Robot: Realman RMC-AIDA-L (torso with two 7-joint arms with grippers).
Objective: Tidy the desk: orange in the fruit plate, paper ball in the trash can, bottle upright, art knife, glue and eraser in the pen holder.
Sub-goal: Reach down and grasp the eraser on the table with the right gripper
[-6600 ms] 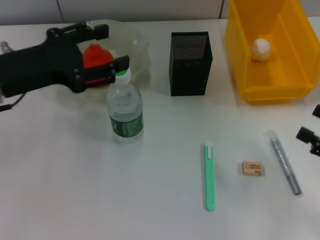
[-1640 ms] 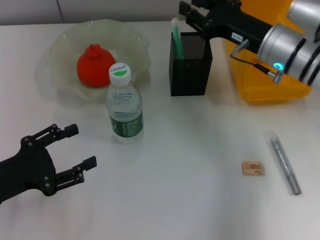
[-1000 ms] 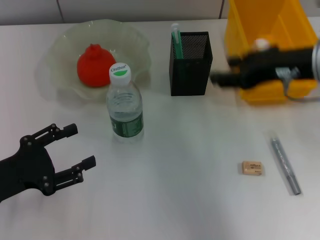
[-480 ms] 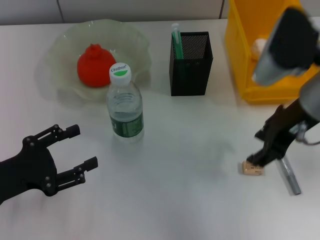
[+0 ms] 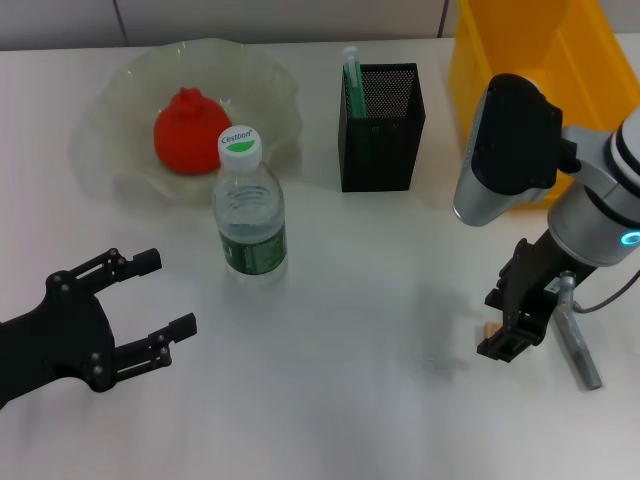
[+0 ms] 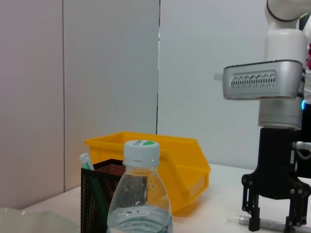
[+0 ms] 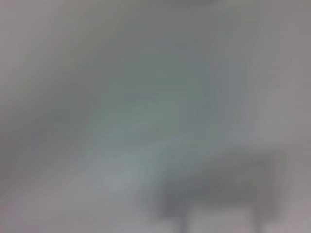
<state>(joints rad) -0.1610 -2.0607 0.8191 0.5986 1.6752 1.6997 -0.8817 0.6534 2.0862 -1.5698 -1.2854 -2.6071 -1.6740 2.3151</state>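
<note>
- Two grippers: right gripper [image 5: 512, 335] down over the eraser [image 5: 488, 329], jaw state cannot be told.
- Left gripper [image 5: 150, 305] parked low, fingers apart, beside upright bottle [image 5: 248, 212].

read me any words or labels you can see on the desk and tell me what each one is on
Bottle cap: a short green word, too small to read for certain.
Green label on the water bottle: print too blurred to read.
Eraser: almost wholly hidden under the right gripper; no print visible.
Nothing else bears text.

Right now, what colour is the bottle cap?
White with a green patch on the cap; head view shows it best.
</note>
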